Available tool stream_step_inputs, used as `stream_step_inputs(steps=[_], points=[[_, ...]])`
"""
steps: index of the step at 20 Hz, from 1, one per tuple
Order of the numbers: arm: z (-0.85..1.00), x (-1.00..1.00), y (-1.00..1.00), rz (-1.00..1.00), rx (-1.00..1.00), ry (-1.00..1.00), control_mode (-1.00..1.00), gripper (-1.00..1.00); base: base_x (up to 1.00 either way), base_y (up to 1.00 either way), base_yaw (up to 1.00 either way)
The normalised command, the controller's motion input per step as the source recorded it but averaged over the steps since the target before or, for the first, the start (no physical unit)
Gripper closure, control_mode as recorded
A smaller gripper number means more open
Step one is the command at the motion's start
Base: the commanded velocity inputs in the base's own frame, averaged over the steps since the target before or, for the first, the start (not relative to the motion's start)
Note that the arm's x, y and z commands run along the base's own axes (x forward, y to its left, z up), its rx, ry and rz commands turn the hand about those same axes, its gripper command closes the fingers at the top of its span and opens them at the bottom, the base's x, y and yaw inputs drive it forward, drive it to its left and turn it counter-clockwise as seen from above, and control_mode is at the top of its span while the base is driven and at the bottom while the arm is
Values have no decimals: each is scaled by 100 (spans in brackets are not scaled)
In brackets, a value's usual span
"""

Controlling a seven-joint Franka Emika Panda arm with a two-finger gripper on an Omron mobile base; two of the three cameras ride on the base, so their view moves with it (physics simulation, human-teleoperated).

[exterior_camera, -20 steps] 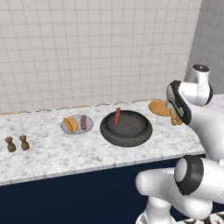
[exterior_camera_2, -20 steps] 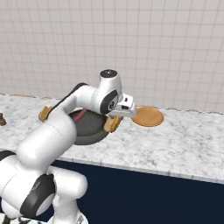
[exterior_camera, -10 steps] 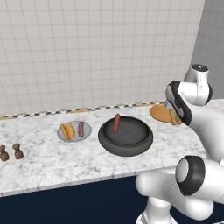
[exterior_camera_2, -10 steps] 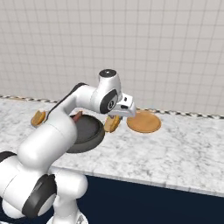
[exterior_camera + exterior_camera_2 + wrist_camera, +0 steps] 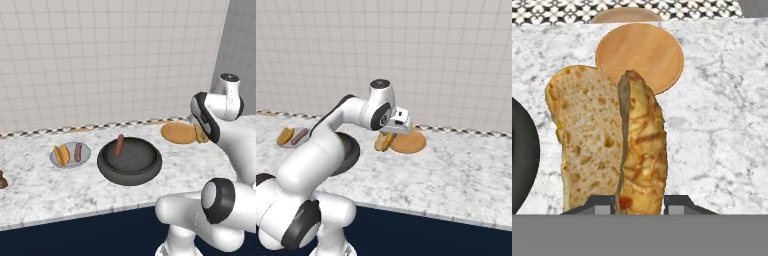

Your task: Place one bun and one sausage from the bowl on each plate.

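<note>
My gripper [image 5: 388, 134] is shut on an orange-yellow bun [image 5: 382, 142], held above the counter just left of the orange-brown plate [image 5: 409, 143]. In the hand view the split bun [image 5: 607, 145] hangs between the fingertips [image 5: 600, 203], with the bare orange-brown plate [image 5: 640, 54] beyond it. The dark bowl [image 5: 130, 162] holds one sausage [image 5: 119, 145] leaning on its rim. The light grey plate [image 5: 70, 156] carries a bun [image 5: 61, 155] and a sausage [image 5: 78, 152]. My arm partly hides the held bun [image 5: 201, 134] beside the orange-brown plate [image 5: 177, 132].
A brown shaker [image 5: 2, 180] stands at the far left of the marble counter [image 5: 45, 192]. A tiled wall backs the counter. The bowl's edge [image 5: 522, 165] shows at the left of the hand view. Bare marble lies right of the orange-brown plate.
The whole scene has slid left in both base views, so the base has driven right. The bun stays in the gripper, and the orange-brown plate now lies closer to it.
</note>
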Motion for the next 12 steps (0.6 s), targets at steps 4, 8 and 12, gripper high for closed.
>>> stream_step_inputs(steps=[4,8,12], points=[[0,6,0,0,0,0,-100,100,23,-5,0],[-10,83,0,0,0,7,-100,100,0,0,0],[-34,97,-50,0,0,19,-100,100,0,0,0]])
